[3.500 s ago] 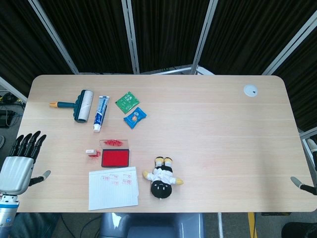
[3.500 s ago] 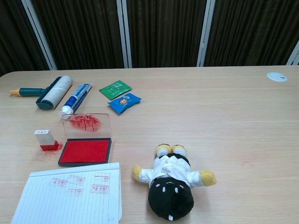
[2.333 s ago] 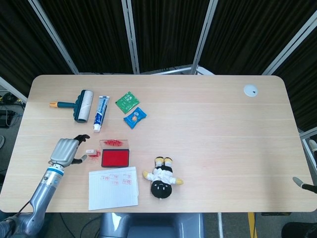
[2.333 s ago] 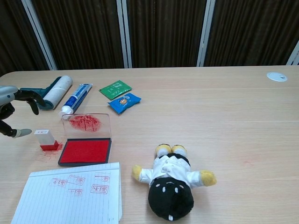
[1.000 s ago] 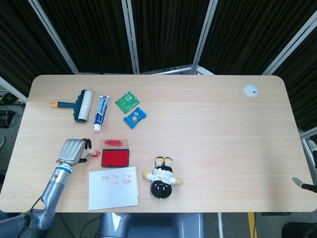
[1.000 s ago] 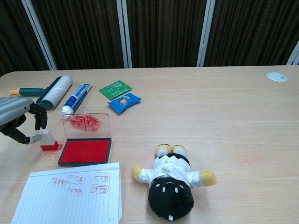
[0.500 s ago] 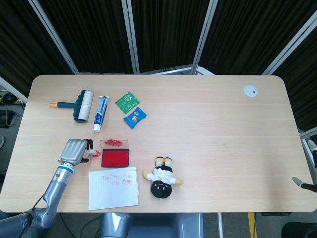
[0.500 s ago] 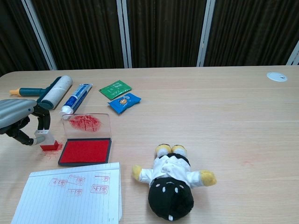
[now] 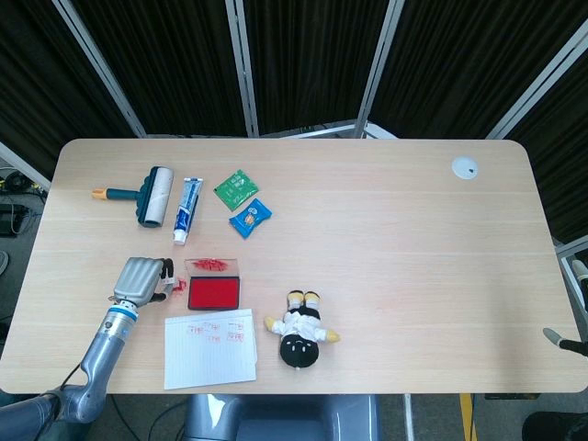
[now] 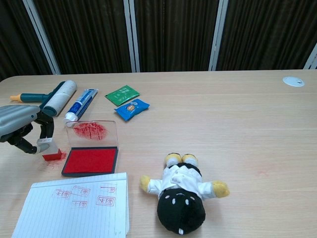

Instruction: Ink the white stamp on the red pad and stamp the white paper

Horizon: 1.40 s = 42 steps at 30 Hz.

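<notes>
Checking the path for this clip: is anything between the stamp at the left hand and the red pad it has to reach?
Nothing visible. The white stamp, pinched by the left hand, stands just left of the red pad with only bare table between them. The pad's clear lid is open and lies behind it, off the path.

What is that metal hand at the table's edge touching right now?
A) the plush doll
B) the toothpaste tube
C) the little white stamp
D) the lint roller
C: the left hand has its fingers closed around the white stamp, which stands on the table beside the red ink pad; the toothpaste tube, plush doll and lint roller lie apart from it.
</notes>
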Motion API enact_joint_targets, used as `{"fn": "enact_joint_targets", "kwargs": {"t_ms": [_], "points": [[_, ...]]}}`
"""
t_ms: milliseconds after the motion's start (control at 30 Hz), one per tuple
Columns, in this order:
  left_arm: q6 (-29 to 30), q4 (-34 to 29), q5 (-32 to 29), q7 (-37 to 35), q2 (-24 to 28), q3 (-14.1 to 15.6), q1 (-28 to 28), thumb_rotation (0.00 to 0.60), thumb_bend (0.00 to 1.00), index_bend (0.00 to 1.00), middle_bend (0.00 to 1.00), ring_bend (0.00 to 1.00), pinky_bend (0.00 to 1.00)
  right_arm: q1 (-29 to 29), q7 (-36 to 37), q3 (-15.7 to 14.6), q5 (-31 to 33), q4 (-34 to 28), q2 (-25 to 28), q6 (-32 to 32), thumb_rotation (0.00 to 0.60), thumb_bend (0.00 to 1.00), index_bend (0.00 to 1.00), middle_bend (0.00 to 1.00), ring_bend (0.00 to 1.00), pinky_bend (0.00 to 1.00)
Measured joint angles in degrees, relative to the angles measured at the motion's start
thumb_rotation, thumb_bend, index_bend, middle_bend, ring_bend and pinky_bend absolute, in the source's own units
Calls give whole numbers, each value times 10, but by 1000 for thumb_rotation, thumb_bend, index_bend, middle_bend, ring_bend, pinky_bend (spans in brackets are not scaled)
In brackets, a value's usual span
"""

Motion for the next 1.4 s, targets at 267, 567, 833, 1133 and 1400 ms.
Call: {"fn": "enact_joint_targets", "kwargs": {"t_ms": [267,567,833,1133,1400], "points": [[26,-63,28,-19,36,-1,4,600,360,550,550,858,861,-1,2,0,0,-1,1,1,600,0,0,0,0,0],[28,-125,79,-38,70,10,-6,600,361,551,551,859,861,-2,9,0,-3,-3,4,3,600,0,0,0,0,0],[14,-106,82,-26,39,14,-21,600,362,560,554,858,861,-2,14,1,3,3,5,-1,600,0,0,0,0,0],[5,-78,76,-23,13,18,-29,600,362,563,555,859,861,-2,20,2,7,6,6,-4,600,0,0,0,0,0],[-6,-56,63,-24,-4,19,-31,600,363,566,558,859,861,-1,17,2,7,8,4,-7,600,0,0,0,0,0]]}}
